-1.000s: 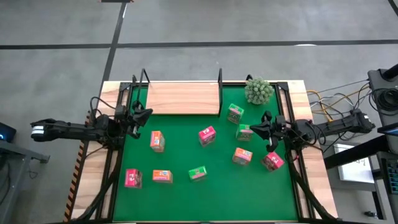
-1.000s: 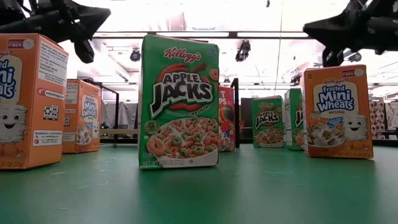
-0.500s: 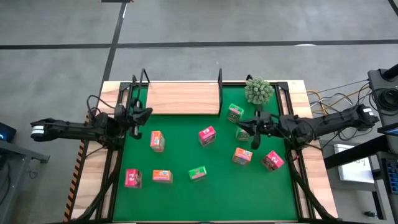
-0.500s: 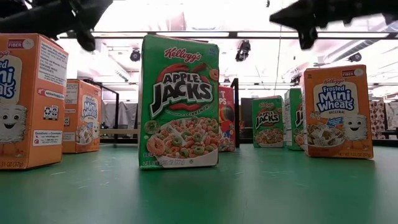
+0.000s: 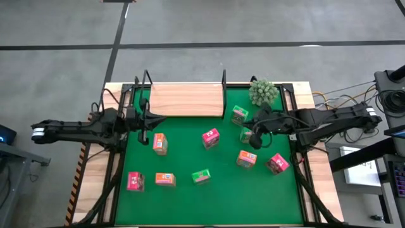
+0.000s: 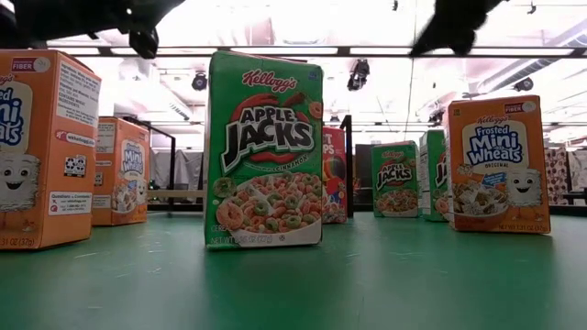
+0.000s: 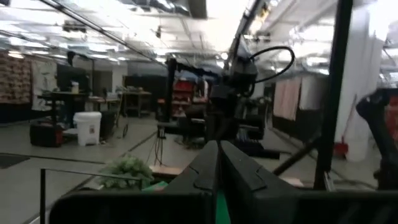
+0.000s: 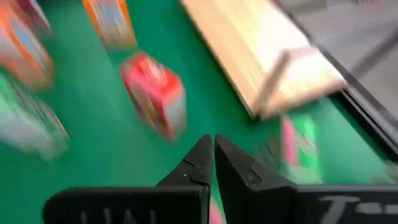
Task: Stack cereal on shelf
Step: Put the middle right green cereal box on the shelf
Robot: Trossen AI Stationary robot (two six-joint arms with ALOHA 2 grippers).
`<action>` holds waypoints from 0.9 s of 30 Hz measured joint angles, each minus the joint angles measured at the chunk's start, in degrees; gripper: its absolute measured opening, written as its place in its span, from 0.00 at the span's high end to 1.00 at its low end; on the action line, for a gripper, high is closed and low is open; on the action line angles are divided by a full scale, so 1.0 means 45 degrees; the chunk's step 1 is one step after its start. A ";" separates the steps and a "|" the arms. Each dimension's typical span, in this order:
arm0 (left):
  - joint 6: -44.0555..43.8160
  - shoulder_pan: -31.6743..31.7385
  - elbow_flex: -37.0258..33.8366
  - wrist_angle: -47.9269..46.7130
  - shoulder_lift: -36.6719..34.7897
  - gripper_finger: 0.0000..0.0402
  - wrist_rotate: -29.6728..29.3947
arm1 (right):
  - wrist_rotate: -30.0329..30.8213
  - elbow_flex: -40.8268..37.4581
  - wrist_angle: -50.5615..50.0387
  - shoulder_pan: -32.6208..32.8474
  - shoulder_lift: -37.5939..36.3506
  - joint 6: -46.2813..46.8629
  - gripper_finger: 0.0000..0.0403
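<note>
Green mat (image 5: 190, 161); right arm (image 5: 316, 123) farther inward.

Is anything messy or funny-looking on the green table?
Nothing is broken or spilled. The cereal boxes, like the pink-red one, stand scattered at odd angles over the green mat, and the wooden shelf holds none. A small bushy plant sits beside the shelf.

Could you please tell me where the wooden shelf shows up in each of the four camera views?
High view: shelf at the mat's far edge.
Low view: thin pale edge at the back, partly hidden.
Left wrist view: not visible.
Right wrist view: pale board, blurred.
Shared landmark: the pink-red box, also in the right wrist view.
</note>
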 joint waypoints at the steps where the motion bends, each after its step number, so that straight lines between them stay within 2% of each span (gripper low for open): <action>1: 0.0064 0.0000 0.0102 -0.0306 -0.0026 1.00 0.0023 | -0.0001 0.0282 -0.0923 0.0000 0.0116 -0.0133 0.98; 4: 0.0257 0.0000 0.0336 -0.0902 -0.0040 1.00 0.0029 | 0.0008 0.0820 -0.2979 0.0004 0.0413 -0.0282 0.98; 6: 0.0356 0.0005 0.0389 -0.1147 -0.0059 1.00 0.0029 | -0.0001 0.0991 -0.3543 0.0005 0.0570 -0.0280 0.98; 18: 0.0973 0.0015 0.0748 -0.1127 -0.0032 1.00 -0.0002 | 0.0013 0.1338 -0.3430 0.0005 0.1633 -0.0478 0.98; 21: 0.0981 0.0015 0.0788 -0.1156 -0.0030 1.00 -0.0006 | 0.0679 0.1338 -0.3115 -0.0028 0.2062 -0.0938 0.97; 24: 0.1022 0.0015 0.0894 -0.1132 -0.0045 1.00 -0.0029 | 0.1038 0.1471 -0.2996 -0.0075 0.2574 -0.0517 0.93; 27: 0.1126 0.0015 0.0922 -0.1137 -0.0054 1.00 -0.0029 | 0.0960 0.1981 -0.3739 -0.0212 0.3150 -0.0400 0.85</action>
